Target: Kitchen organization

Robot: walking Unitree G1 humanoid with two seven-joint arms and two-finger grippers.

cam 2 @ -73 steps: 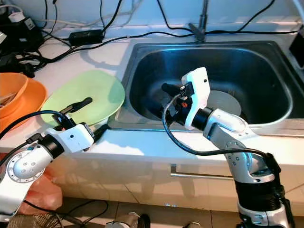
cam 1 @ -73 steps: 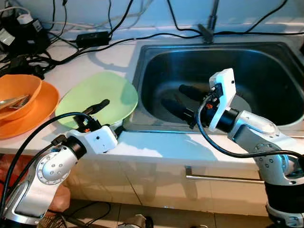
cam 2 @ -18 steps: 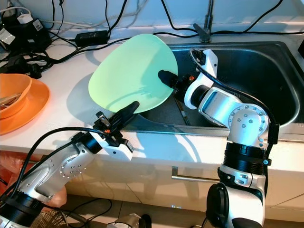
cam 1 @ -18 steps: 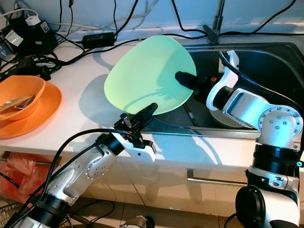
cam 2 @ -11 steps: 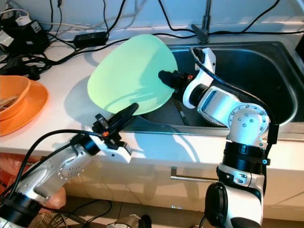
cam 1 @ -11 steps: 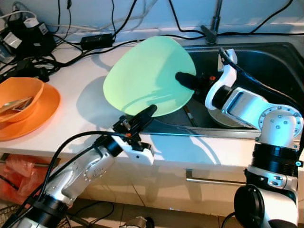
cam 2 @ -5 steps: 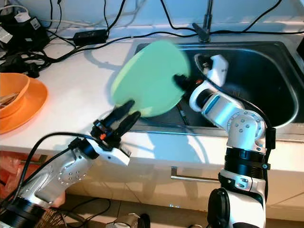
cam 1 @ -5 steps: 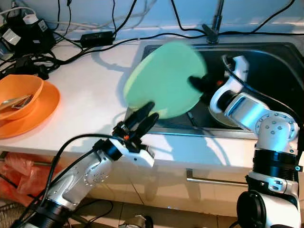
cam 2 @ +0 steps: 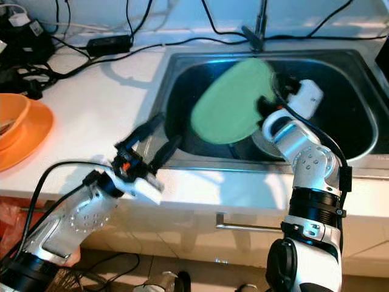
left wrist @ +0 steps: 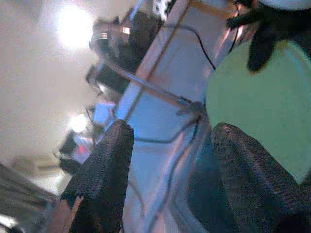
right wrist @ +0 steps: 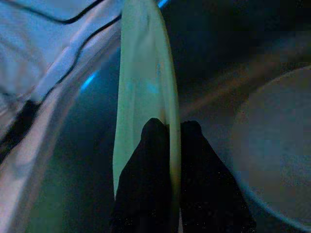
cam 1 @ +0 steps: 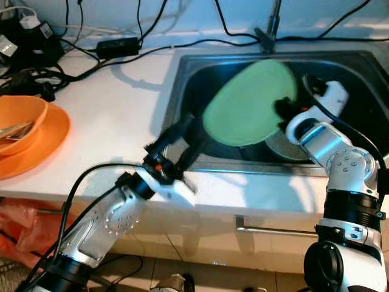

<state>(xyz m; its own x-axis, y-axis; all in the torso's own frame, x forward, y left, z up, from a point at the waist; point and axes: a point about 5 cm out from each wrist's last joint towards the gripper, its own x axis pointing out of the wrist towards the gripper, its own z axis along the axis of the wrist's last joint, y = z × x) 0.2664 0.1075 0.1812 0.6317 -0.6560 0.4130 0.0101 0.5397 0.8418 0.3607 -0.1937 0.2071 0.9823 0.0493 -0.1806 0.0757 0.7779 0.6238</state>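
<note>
From the head views, you had the green plate [cam 1: 250, 102] tilted over the sink [cam 1: 182, 73], pinched at its edge by the right gripper [cam 1: 284, 109]. Your left gripper [cam 1: 180, 141] hovered at the sink's front rim, fingers spread apart and empty. The left wrist view showed both black fingers [left wrist: 104, 170] parted, the plate beyond. The right wrist view showed fingers [right wrist: 155, 145] clamped on the plate's rim.
</note>
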